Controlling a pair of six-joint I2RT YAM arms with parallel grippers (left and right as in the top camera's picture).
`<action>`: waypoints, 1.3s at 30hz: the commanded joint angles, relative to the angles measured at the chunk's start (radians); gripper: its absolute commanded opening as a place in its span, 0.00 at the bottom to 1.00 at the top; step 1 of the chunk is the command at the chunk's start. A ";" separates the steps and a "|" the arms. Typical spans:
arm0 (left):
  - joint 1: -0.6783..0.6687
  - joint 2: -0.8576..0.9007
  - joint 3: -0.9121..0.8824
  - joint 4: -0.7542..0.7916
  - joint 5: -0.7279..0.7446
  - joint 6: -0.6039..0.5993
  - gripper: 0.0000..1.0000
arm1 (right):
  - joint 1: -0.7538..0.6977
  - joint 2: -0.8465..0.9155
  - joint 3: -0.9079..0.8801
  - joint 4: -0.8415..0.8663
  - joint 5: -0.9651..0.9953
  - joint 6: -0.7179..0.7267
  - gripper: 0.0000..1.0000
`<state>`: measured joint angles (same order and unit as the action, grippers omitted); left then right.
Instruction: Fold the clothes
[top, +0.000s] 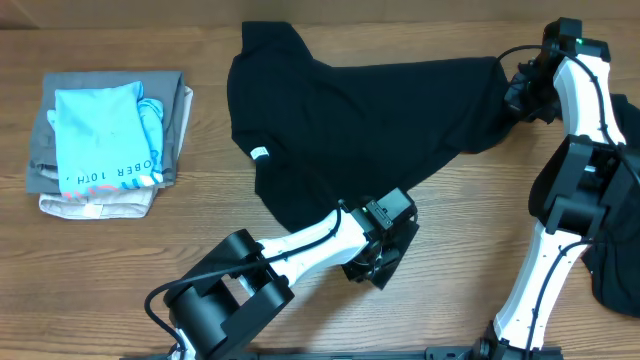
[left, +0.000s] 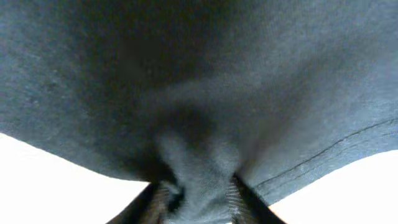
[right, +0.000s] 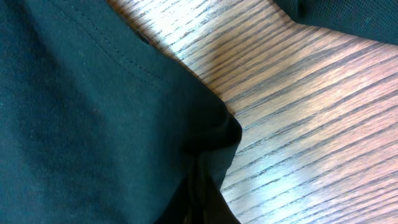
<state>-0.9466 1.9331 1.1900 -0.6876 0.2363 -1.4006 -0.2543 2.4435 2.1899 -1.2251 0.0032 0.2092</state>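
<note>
A large black T-shirt (top: 360, 110) lies spread across the middle of the wooden table, with a white neck label (top: 260, 153) showing near its left side. My left gripper (top: 381, 255) is at the shirt's near corner. In the left wrist view the cloth (left: 199, 93) is bunched between the two fingers (left: 239, 198), so this gripper (left: 199, 202) is closing on it. My right gripper (top: 520, 96) holds the shirt's far right edge. In the right wrist view the hemmed fabric (right: 81, 124) runs into the shut right gripper (right: 202, 199).
A stack of folded garments (top: 105, 140), light blue on top of grey and beige, sits at the table's left. Another black garment (top: 612, 268) lies at the right edge behind the right arm's base. Bare wood (right: 311, 112) shows beside the right gripper.
</note>
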 joint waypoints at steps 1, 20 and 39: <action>0.000 0.024 -0.026 0.003 0.024 0.018 0.25 | 0.002 -0.046 0.029 0.000 -0.009 0.000 0.04; 0.105 -0.215 0.209 -0.664 -0.436 0.410 0.04 | -0.068 -0.154 0.029 -0.085 -0.077 0.008 0.04; 0.267 -0.776 0.587 -0.830 -0.616 0.667 0.04 | -0.146 -0.708 0.029 -0.318 -0.077 0.027 0.04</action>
<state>-0.6994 1.1877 1.6421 -1.4891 -0.3157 -0.8398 -0.3759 1.8542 2.1899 -1.5425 -0.0940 0.2279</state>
